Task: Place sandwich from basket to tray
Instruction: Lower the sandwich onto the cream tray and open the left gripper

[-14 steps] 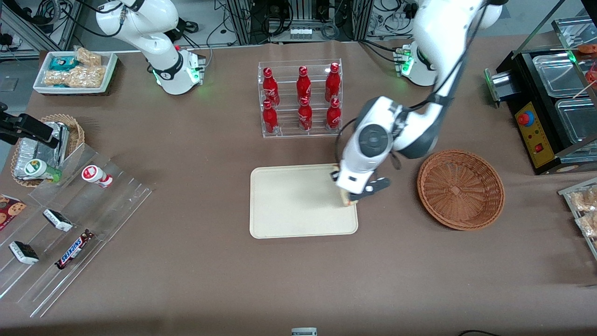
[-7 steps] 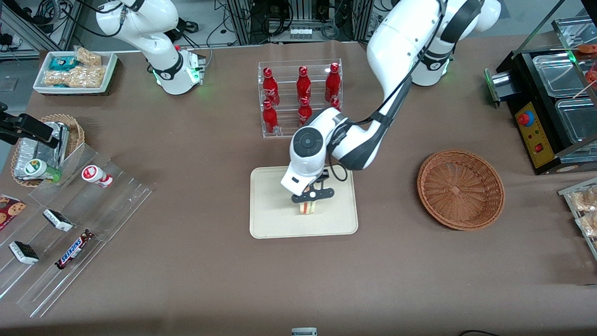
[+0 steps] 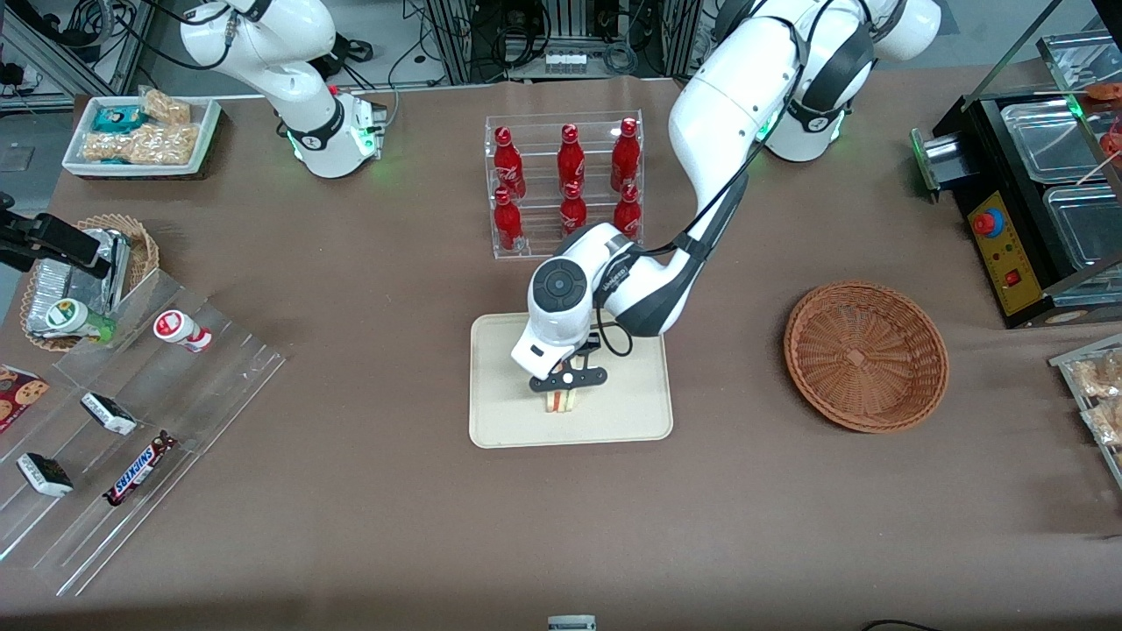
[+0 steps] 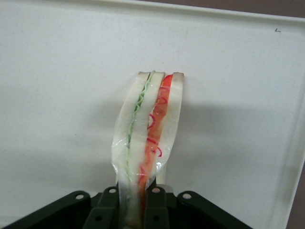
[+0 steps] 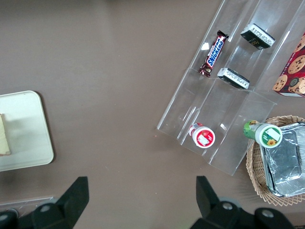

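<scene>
The arm has swung in from the basket (image 3: 866, 356) side over the last second. A moment ago the hand (image 3: 562, 392) was at the tray's (image 3: 508, 421) edge nearest the basket; now it is over the middle of the tray, a little below the centre of the front view, and it looks lower than before.

The sandwich (image 3: 561, 401) has come along with it. It stands on edge, clamped between the two fingers (image 4: 106, 212); in the wrist view the sandwich (image 4: 148, 138) hangs with its red, white and green layers facing the camera and nothing but the pale tray (image 4: 57, 95) surface around it. Its lower end seems to be at or just above the tray floor, but I cannot tell whether it actually touches.

The basket sits in the middle right of the front view with nothing visible in it, well apart from the tray on the brown desk (image 3: 351, 526).

To my eye the carry is done and what remains is the release: settle the wedge onto the tray, open the fingers, and lift away. Standing on edge like that, it may tip over once let go, though it would still land on the tray. The rack of red bottles (image 3: 568, 180), above the tray in the frame, is clear of the hand.
</scene>
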